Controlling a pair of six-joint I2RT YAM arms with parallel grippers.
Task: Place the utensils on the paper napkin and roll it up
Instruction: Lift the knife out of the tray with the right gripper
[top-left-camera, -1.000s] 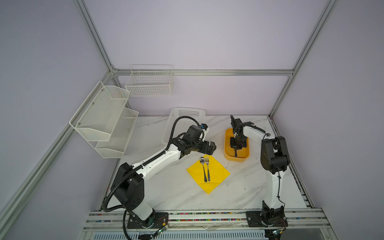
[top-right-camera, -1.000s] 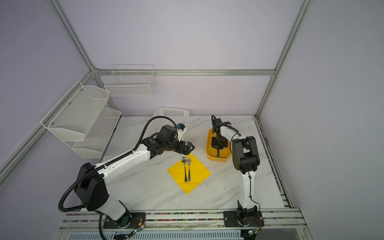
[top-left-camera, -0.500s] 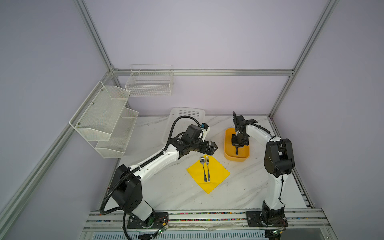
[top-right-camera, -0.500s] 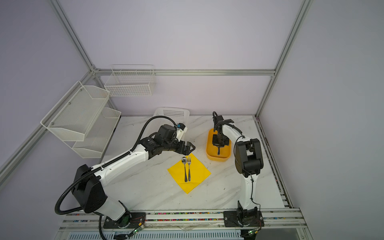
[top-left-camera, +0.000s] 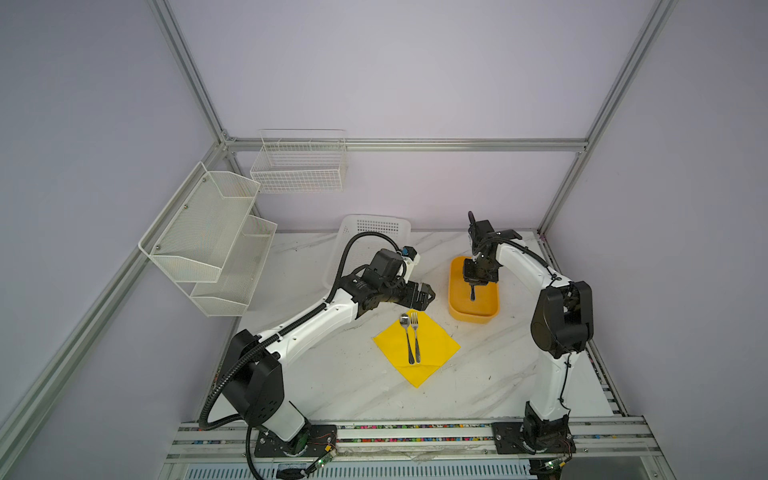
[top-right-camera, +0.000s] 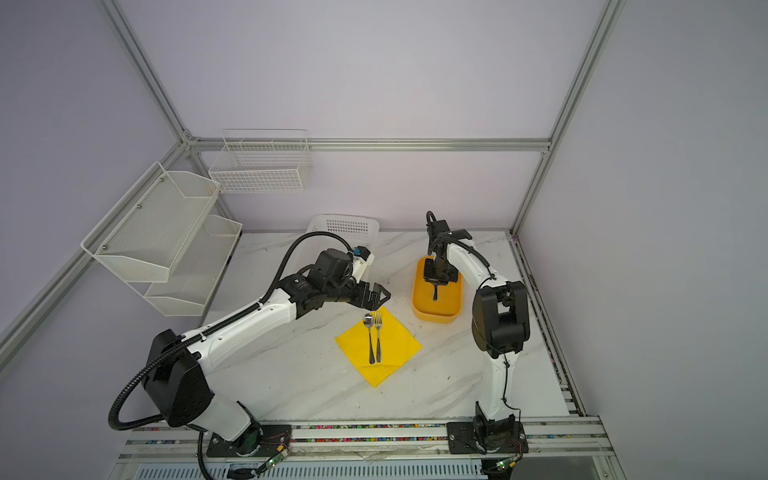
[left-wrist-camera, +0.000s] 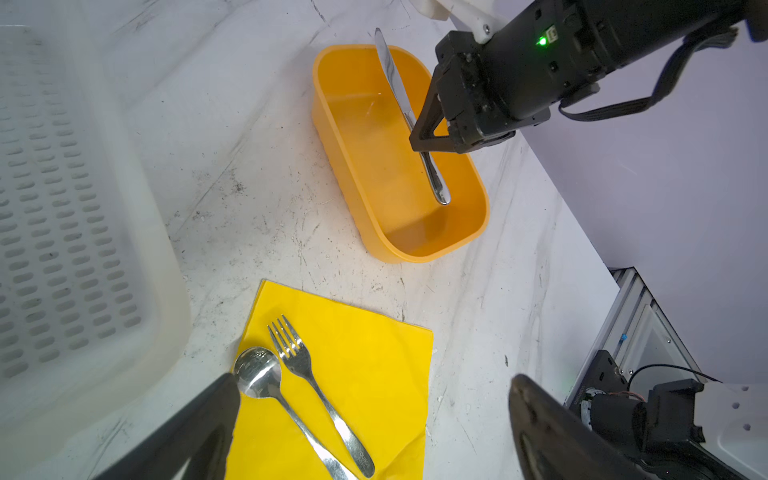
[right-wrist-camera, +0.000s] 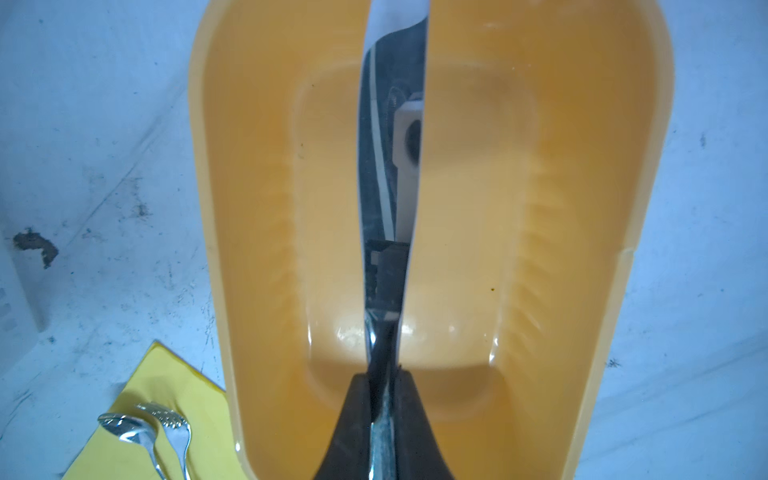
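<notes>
**A:** So where's the cutlery at?

**B:** The spoon and fork are lying side by side on the napkin, mid-table. The spoon's on the left, and both handles point to the near edge. The knife is over at the tub, just far-right of the napkin.

**A:** Is anyone holding it?

**B:** Yep. The right gripper is above the tub with its fingers pinching the knife around the handle, and the blade sticks out past the far rim. Can't tell if the handle end is touching the bottom.

**A:** And the left one?

**B:** The left gripper is above the napkin's far corner, right by the spoon bowl. Its fingers are spread wide with nothing in them.
</notes>
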